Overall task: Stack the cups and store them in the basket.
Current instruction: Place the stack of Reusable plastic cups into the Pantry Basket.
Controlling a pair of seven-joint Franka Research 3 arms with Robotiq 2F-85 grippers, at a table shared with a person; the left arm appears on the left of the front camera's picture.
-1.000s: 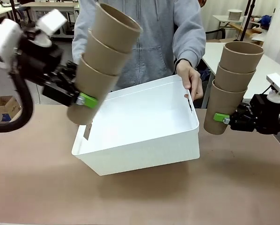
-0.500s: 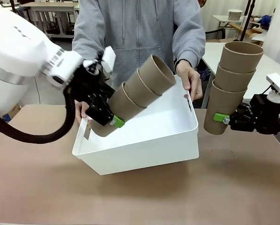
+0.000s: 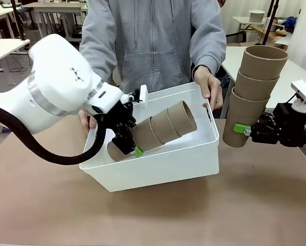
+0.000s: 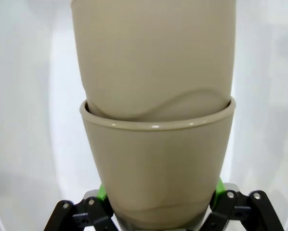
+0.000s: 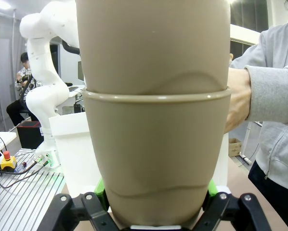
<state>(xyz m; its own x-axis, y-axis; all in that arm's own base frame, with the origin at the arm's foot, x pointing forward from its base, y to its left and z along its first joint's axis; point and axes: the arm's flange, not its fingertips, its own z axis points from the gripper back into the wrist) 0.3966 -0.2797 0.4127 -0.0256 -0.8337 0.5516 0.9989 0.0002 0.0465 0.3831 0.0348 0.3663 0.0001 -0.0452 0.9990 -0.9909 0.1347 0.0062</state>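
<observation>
Over the last second the left arm has swung in and down. Its left stack (image 3: pixel 160 130) of three nested tan cups, held high before, now lies tilted inside the white basket (image 3: pixel 158 165), base low at the left end and open mouth rising toward the far right corner. I cannot tell whether it touches the basket floor. The left gripper (image 3: pixel 126 147) is clamped on the bottom cup. The right arm has not moved: the right gripper (image 3: pixel 245 129) grips the bottom cup of the right stack (image 3: pixel 254 89), three cups held almost upright in the air just right of the basket.

The front view shows the person's hands on the basket, one hand (image 3: pixel 210 87) at the far right rim and the other hand (image 3: pixel 86 121) at the left end. The left wrist view shows green pads (image 4: pixel 101 192) pressed against the bottom cup, with the basket's white inside all round. The right wrist view shows that gripper's pads likewise on its cup.

The basket rests on a brown table (image 3: pixel 153 218). Behind stand pale work tables (image 3: pixel 56 7).
</observation>
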